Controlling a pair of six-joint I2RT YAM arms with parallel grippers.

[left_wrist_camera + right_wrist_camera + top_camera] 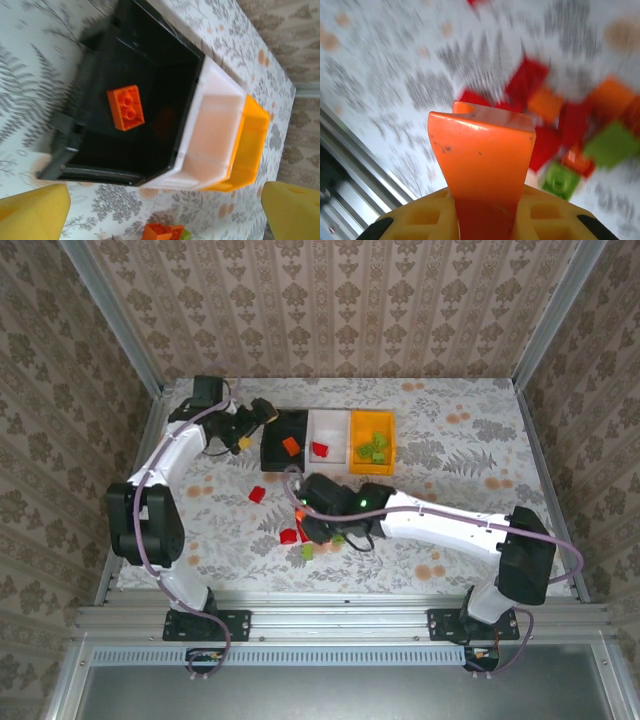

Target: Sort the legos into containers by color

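Three containers stand in a row at the back: a black bin (283, 455) with one orange lego (291, 446), a white bin (329, 432) with a red lego (320, 449), and an orange-yellow bin (372, 427) with several green legos (375, 448). My left gripper (252, 430) hangs open beside the black bin (150, 60), looking down on the orange lego (125, 107); nothing sits between its yellow fingertips (30, 210). My right gripper (303, 523) hangs over a pile of red, orange and green legos (555, 115). Its yellow fingers (485, 160) are closed on an orange lego.
A lone red lego (257, 495) lies left of the pile and a green one (308, 552) just in front of it. The white bin (215, 135) and orange-yellow bin (250, 145) touch side by side. A metal rail (340, 615) runs along the near table edge.
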